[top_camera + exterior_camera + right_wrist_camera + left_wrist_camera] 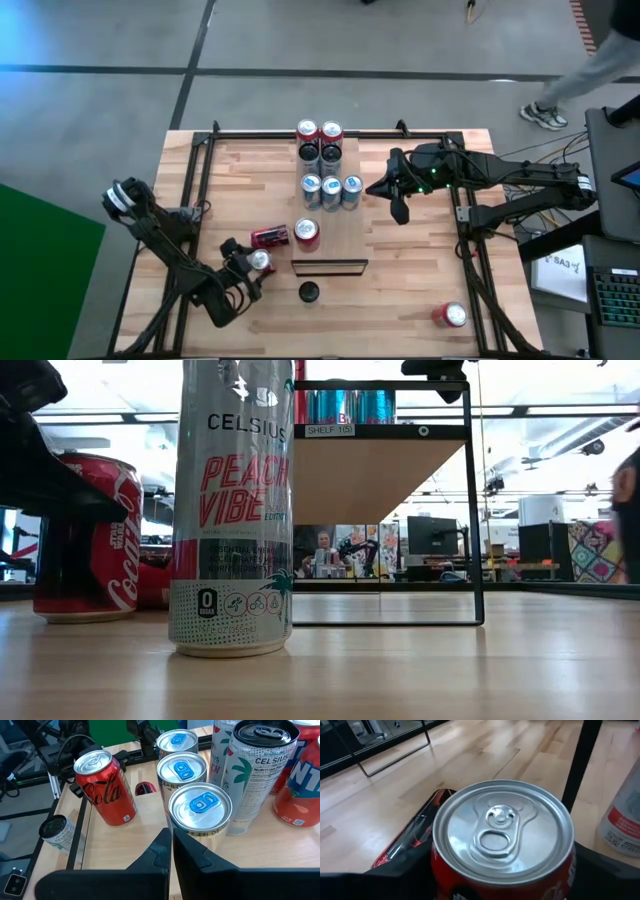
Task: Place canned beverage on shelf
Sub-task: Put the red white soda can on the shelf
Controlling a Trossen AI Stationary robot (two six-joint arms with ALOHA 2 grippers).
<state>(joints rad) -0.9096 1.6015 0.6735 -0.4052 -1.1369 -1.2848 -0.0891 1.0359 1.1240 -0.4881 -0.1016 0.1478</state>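
Left gripper [252,268] positioned around an upright red aluminium cola can [260,262] on the planked wooden tabletop [400,280], short of the shelf.

The principal risk, as judged, was a tip-over: an off-centre squeeze could topple this can against the red can lying on its side [269,237] just beside it, or let it slip during the lift. The left fingers stood spread wide on either side of the can [502,840]; actual contact could not be confirmed. The long raised shelf of smooth light wood [345,240] already carried several cans, including three blue-tabbed silver ones [331,190]. The right gripper [398,205] hovered beside the shelf, fingers pressed together, holding nothing.
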